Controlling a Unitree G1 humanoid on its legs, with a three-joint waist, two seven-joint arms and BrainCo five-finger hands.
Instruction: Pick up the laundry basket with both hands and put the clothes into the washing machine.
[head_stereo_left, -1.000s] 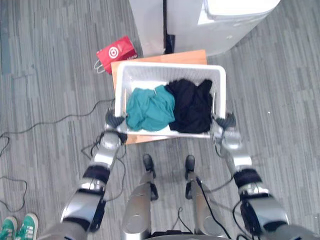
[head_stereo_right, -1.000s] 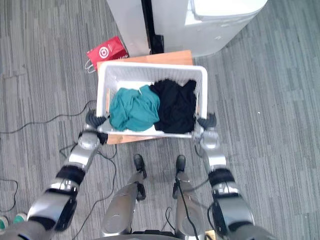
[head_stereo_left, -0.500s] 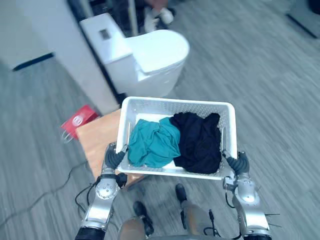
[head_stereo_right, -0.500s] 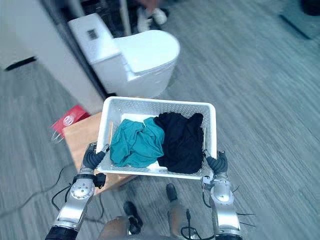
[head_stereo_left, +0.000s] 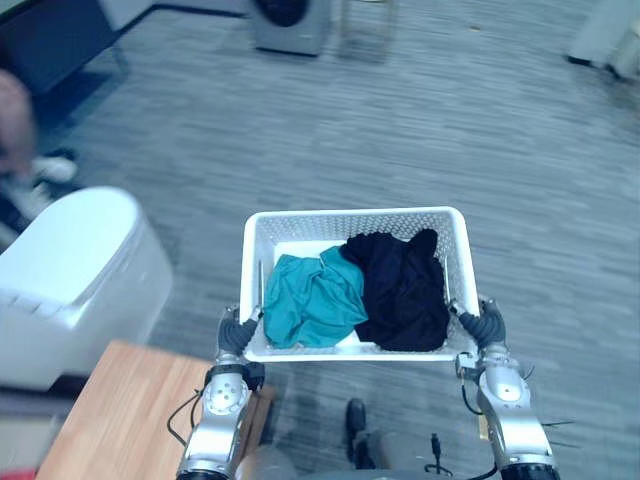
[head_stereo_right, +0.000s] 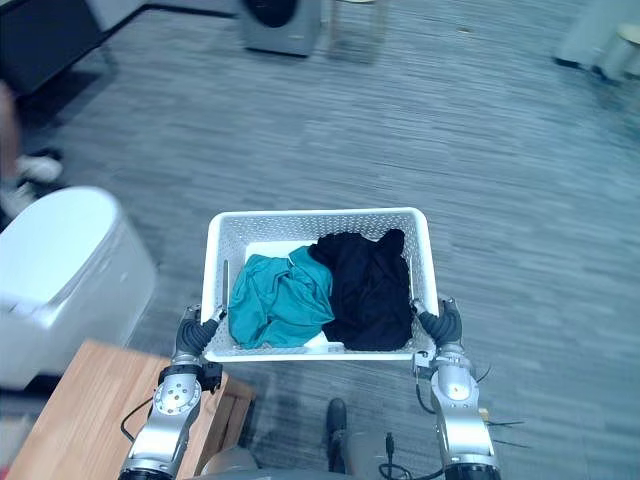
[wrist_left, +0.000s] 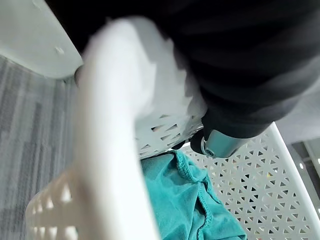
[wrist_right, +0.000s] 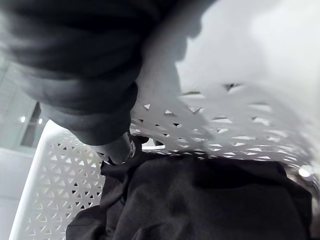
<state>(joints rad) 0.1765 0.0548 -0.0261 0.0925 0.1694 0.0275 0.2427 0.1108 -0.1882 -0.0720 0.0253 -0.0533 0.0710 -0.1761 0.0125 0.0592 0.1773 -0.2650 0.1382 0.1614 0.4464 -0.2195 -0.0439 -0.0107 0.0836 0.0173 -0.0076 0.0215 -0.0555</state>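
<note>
White laundry basket (head_stereo_left: 350, 215) carried above grey floor (head_stereo_left: 450, 120); teal garment (head_stereo_left: 310, 300) and black garment (head_stereo_left: 400, 290) inside; left hand (head_stereo_left: 237, 333) and right hand (head_stereo_left: 487, 325) curled round its side rims.

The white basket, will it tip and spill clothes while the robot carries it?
Probably not: the left hand and right hand grip opposite ends of the basket, which looks level. Its perforated plastic walls likely make it light yet stiff. The teal garment and black garment lie inside the walls, so they should stay put.
</note>
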